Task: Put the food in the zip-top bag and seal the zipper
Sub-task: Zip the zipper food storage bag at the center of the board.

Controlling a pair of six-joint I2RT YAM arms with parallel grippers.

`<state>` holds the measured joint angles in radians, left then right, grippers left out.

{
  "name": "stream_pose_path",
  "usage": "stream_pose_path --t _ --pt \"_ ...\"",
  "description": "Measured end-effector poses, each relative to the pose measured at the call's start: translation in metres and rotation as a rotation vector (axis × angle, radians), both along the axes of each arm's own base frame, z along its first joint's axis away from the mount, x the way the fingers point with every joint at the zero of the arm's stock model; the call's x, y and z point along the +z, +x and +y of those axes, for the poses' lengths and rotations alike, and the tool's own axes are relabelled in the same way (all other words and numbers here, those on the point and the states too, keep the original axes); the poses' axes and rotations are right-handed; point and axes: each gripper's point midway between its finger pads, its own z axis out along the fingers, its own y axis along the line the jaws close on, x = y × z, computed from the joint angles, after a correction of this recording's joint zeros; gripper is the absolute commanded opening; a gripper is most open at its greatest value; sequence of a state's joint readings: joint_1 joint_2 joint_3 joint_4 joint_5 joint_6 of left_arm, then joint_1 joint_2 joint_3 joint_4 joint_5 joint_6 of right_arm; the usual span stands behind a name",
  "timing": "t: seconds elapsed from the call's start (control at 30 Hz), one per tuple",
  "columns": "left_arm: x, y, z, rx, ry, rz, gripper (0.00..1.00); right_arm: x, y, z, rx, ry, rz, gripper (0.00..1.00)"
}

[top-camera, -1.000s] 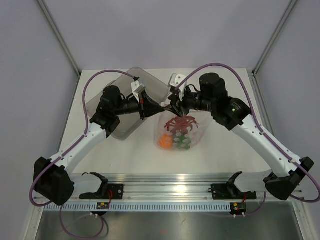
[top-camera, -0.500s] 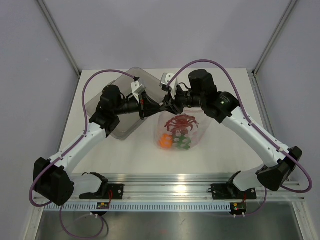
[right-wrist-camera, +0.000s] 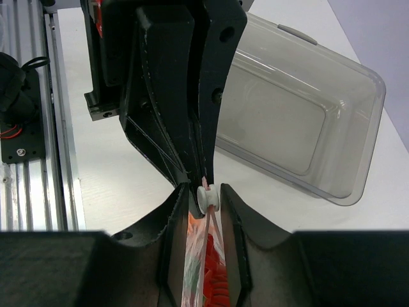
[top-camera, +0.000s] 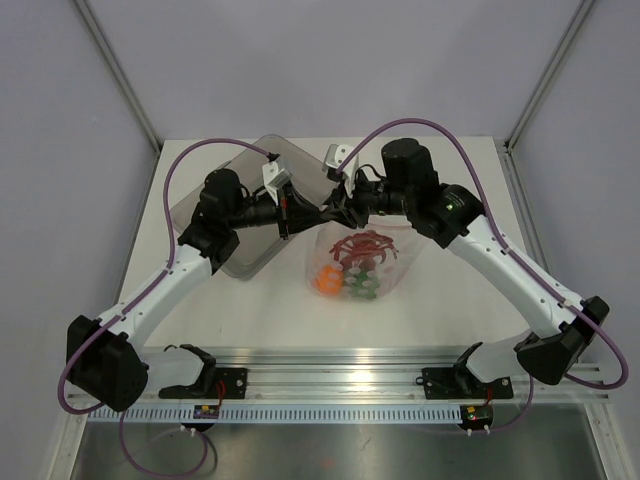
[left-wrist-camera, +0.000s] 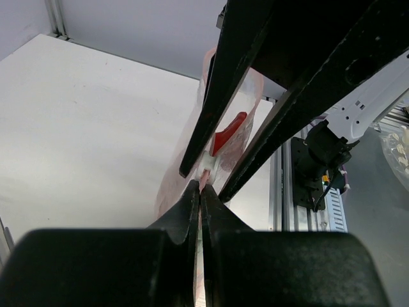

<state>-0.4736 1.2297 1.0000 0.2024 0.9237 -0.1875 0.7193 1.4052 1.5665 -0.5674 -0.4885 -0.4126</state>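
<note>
seal step | left gripper (top-camera: 300, 213) clenched on zipper (left-wrist-camera: 206, 174) end | right gripper (top-camera: 335, 212) straddled white slider (right-wrist-camera: 208, 198), grip unclear | zip-top bag (top-camera: 385, 262) mid-table, lobster (top-camera: 362, 243), orange fruit (top-camera: 327, 282), green pepper (top-camera: 362, 287) inside | likely best: hold strip taut, seat slider fully

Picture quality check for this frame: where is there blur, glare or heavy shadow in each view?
Top external: sharp, evenly lit, soft shadows, faint sheen on the zip-top bag. Left wrist: the left end effector, pinching the zipper, is a dark, unfocused mass low in frame. Right wrist: the right end effector is soft up close; the tray behind is crisp, with highlights on its rim.
</note>
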Motion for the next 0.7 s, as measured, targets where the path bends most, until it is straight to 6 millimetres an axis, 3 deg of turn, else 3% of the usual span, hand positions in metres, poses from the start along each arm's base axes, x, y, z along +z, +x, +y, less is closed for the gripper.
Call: stream_pose_path --t 0.1,0.17,0.27,0.33,0.57,0.7 --pt "-0.0009 -0.0016 0.0000 -0.008 0.002 0.005 0.00 0.0048 -0.0008 -0.0009 -0.001 0.010 -0.013 0.25" --pt "-0.0014 -0.0024 -0.0001 -0.012 0.004 0.007 0.00 0.0080 -0.0014 -0.0014 0.000 0.018 -0.021 0.10" --pt "-0.0010 -0.0028 -0.0001 -0.015 0.004 0.006 0.00 0.0090 -0.0020 -0.0018 -0.001 0.021 -0.022 0.00" --pt "-0.0014 -0.0030 -0.0001 -0.015 0.005 0.007 0.00 0.0089 -0.0020 -0.0019 -0.003 0.022 -0.019 0.00" --pt "-0.0024 -0.0033 0.0002 -0.016 0.010 0.011 0.00 0.0070 -0.0024 -0.0018 -0.005 0.022 -0.009 0.27" --pt "-0.0015 -0.0040 0.0001 -0.020 0.010 0.011 0.00 0.0067 -0.0018 -0.0021 -0.009 0.020 -0.010 0.29"
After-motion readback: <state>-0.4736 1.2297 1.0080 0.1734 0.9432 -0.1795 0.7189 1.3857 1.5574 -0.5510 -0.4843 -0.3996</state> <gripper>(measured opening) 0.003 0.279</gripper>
